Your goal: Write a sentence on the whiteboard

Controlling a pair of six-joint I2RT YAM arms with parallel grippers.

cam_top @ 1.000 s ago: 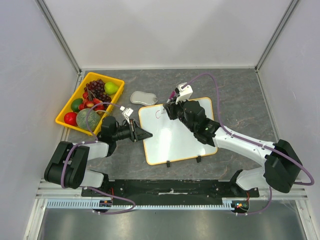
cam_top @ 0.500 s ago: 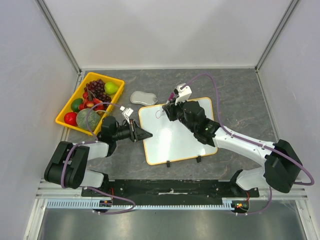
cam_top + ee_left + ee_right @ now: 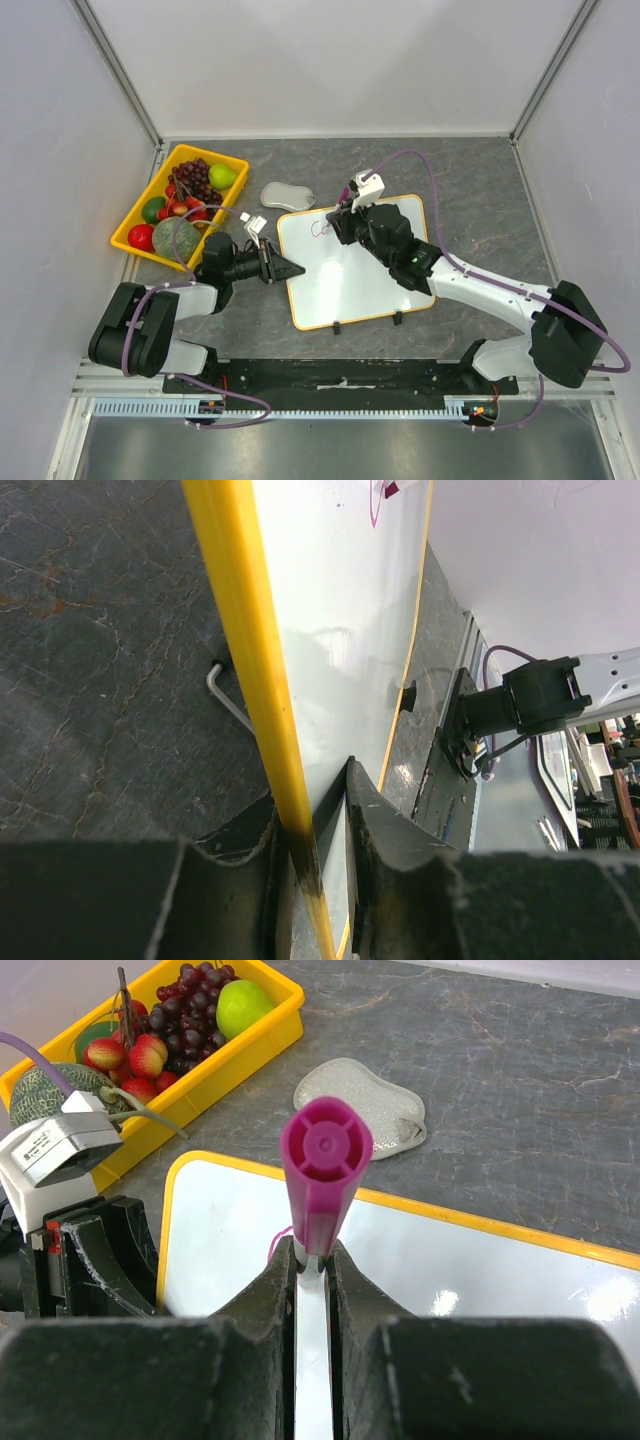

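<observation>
- White and glossy, one whiteboard [image 3: 350,280] with a thin yellow rim stands propped at a slant mid-table between the two arms, two black clip feet [image 3: 338,327] on its near edge.
- One short run of purple script, the sentence [image 3: 322,228], sits at the board's far left corner; it is too small to read.
- One magenta marker [image 3: 325,1160] stands upright in the right gripper [image 3: 312,1250], jaws pinched narrow around its barrel, over that writing.
- Left gripper [image 3: 310,810]: jaws clamped on the board's left rim.
- One yellow tray [image 3: 225,1072] lies far left, holding one bunch of dark grapes [image 3: 195,178], one green fruit [image 3: 223,176], one netted melon [image 3: 175,235] and several red pieces.
- One grey pad [image 3: 287,195] lies just beyond the board.
- Dark grey, marble-veined table [image 3: 480,190]; plain white walls on three sides.
</observation>
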